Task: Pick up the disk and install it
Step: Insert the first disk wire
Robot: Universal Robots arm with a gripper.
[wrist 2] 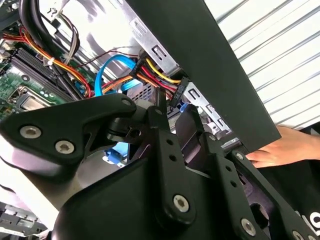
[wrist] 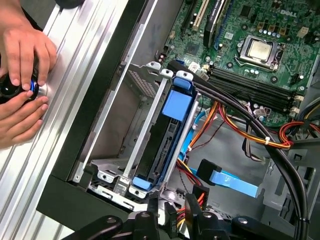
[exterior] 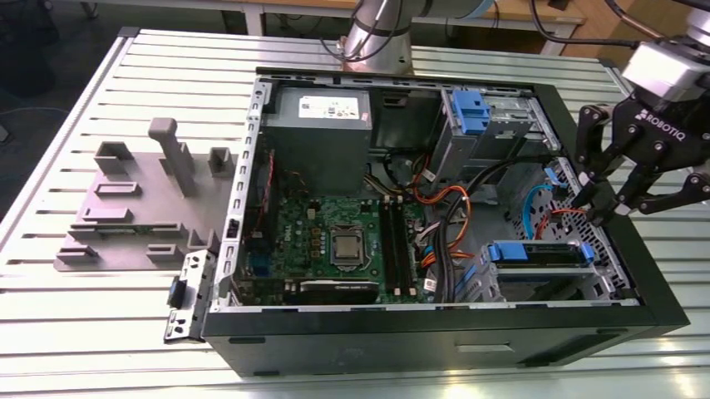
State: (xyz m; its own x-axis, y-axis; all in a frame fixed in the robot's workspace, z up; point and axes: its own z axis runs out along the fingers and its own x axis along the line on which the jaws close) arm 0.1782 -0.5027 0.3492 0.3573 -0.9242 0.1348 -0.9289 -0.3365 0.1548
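Observation:
The disk (wrist: 169, 131) stands on edge in the metal drive cage (wrist: 116, 150) at a corner of the open computer case (exterior: 444, 332). Its blue rails run along a dark body, with a blue tab on one end. In the exterior view the disk (exterior: 540, 252) shows near the case's front, toward that view's right. My gripper (exterior: 618, 208) hovers just above the case's wall on the exterior view's right, up and away from the disk. Its fingers (wrist: 196, 216) stand a little apart with nothing between them. In the second wrist view the gripper (wrist 2: 177, 125) hangs over red, orange and yellow cables.
A person's hands (wrist: 22, 65) hold a small black device on the ribbed table beside the case. A hand (wrist 2: 285, 147) rests by the case's wall. Inside lie the motherboard (exterior: 344, 241), a grey metal box (exterior: 316, 125) and cable bundles (exterior: 444, 208). A grey fixture (exterior: 145, 199) sits at the exterior view's left.

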